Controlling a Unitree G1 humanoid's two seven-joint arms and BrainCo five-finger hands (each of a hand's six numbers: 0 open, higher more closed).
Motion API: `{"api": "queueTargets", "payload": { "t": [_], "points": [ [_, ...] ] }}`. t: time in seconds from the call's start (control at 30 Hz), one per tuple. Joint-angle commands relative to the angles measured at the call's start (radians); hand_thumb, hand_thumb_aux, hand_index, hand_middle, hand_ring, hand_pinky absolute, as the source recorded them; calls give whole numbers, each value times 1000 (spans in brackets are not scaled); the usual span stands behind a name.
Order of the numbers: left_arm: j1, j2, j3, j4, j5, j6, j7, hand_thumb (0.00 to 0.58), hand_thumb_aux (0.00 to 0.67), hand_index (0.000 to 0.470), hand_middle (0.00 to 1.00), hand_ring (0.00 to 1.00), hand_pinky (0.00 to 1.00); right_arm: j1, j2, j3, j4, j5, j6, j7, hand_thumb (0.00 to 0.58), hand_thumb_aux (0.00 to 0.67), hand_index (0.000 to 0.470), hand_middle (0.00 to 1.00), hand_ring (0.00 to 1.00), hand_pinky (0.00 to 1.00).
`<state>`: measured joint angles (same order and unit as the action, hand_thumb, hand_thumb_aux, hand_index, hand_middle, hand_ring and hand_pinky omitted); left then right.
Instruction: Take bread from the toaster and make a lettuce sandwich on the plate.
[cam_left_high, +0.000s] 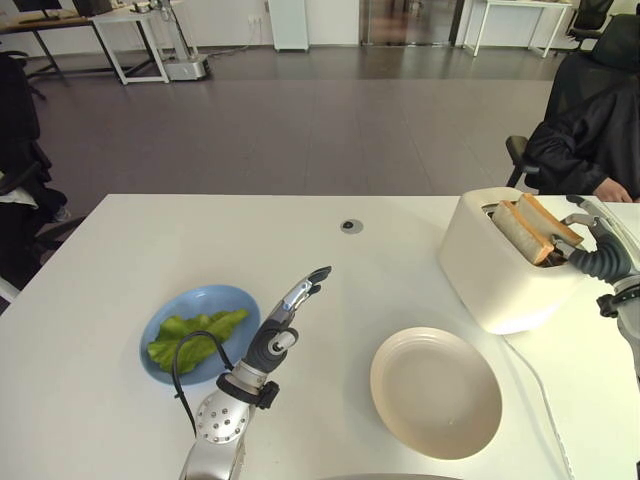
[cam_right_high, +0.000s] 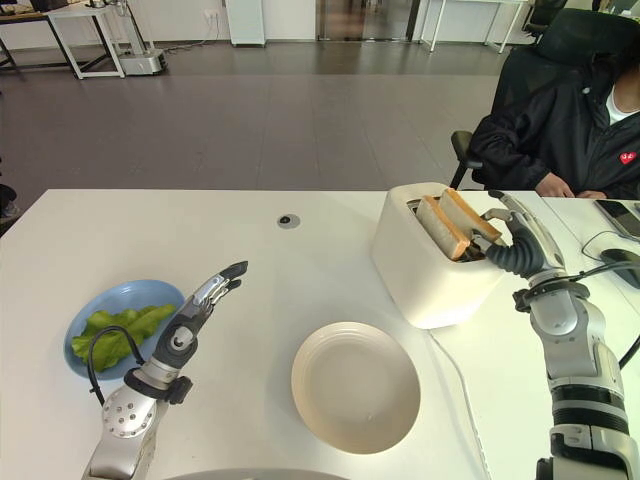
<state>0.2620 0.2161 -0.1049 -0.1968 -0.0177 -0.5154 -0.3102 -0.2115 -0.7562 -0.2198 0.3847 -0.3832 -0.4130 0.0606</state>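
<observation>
Lettuce (cam_left_high: 195, 338) on dish (cam_left_high: 238, 300) left; plate (cam_left_high: 435, 392) centre; bread (cam_left_high: 535, 232) in toaster (cam_left_high: 490, 272) right.

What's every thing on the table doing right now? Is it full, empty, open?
toaster, upright, two bread slices sticking out the top.
bread slices, leaning in the toaster, not taken yet.
cream plate, empty.
blue plate, holding lettuce.
left hand, open, holding nothing.
right hand, at the toaster beside the bread slices.

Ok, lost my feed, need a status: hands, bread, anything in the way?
Left hand open, over table beside lettuce. Right hand at toaster, by bread, grasp unclear. Bread in slots; plate bare. Nothing blocking.
</observation>
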Motion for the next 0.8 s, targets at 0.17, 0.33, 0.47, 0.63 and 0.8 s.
{"api": "queueTargets", "payload": {
  "t": [0.17,0.33,0.47,0.63,0.8],
  "points": [
    [2,7,2,2,26,-7,8,0,0,0,0,0,0,6,61,-103,-159,272,124,66,580,670,470,0,0,0],
    [3,7,-7,-2,44,-15,14,0,0,0,0,0,0,0,43,-241,-358,581,307,192,580,670,470,0,0,0],
    [3,9,-6,1,51,-22,17,0,0,0,0,0,0,44,13,-336,-546,867,494,344,580,670,470,0,0,0],
    [4,25,11,-4,85,-42,25,0,0,0,0,0,0,185,-9,-334,-732,1067,626,563,580,670,470,0,0,0],
    [4,40,12,-7,124,-56,35,0,0,0,0,0,0,375,2,-169,-792,872,461,761,580,670,470,0,0,0]
  ]
}}
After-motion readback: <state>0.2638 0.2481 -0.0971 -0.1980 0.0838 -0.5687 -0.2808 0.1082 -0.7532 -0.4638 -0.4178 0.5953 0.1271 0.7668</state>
